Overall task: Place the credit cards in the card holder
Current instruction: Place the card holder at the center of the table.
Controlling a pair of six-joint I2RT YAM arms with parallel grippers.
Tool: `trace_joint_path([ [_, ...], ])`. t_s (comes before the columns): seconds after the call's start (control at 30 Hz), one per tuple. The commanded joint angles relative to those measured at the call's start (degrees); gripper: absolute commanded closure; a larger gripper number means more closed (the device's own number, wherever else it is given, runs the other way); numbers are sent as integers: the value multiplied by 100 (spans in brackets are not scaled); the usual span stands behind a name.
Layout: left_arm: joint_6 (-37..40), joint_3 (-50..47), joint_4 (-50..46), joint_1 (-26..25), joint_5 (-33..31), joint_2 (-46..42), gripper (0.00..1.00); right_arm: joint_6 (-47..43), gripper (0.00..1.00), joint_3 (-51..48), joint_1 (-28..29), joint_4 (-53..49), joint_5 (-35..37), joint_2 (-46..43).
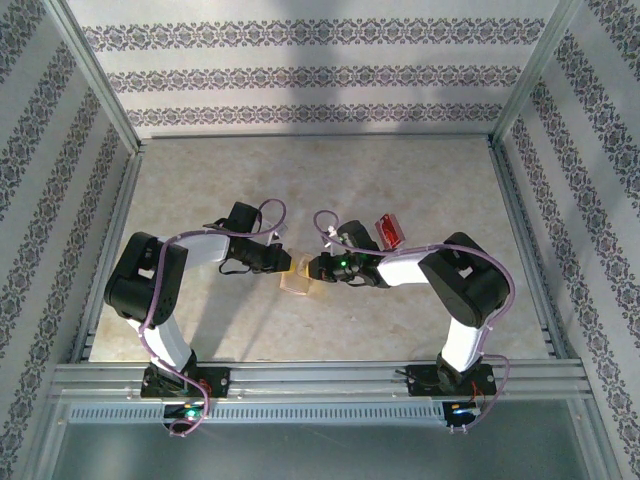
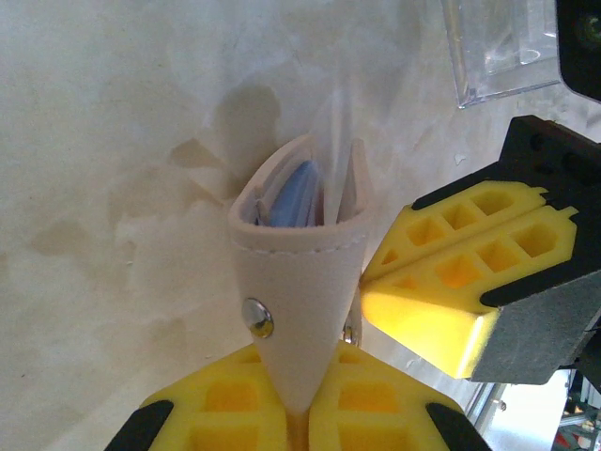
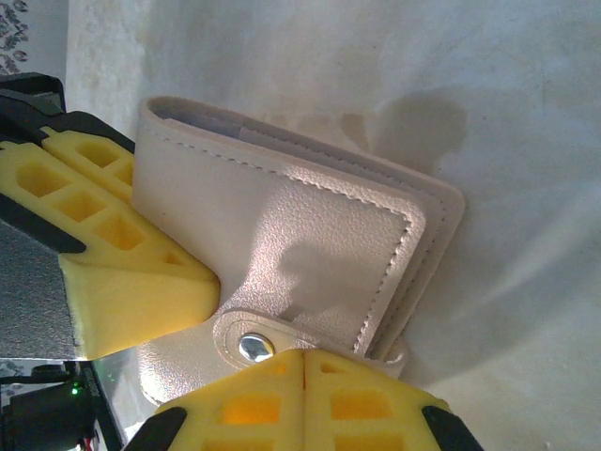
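My left gripper (image 2: 293,413) clamps the small tan leather folding card holder (image 2: 299,282); my right gripper (image 3: 305,381) is shut on nothing, its tips against the holder by the snap tab. Thin red rectangular credit cards (image 1: 388,231) lie farther back, to the right

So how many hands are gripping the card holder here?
1. The left hand is shut on one edge of the card holder; the right hand's closed fingertips only touch it near the snap tab, close beside the left.

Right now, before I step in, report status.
Left fingers shut on wallet. Right fingers shut empty beside its tab. Red cards lie apart. Clear case nearby.
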Motion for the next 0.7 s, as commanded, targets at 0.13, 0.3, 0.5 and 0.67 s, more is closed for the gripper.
trace_joint_path([
  [0.13, 135, -64, -313, -102, -482, 123, 100, 6, 93, 100, 65, 83, 28, 53],
  [0.3, 144, -57, -324, -106, -487, 125, 100, 2, 93, 169, 106, 11, 64, 19],
  [0.5, 72, -60, -326, -108, -488, 103, 100, -175, 93, 382, 236, -473, 343, 55],
  [0.67, 5, -74, -290, -104, -454, 81, 100, -152, 93, 505, 257, -680, 572, 194],
])
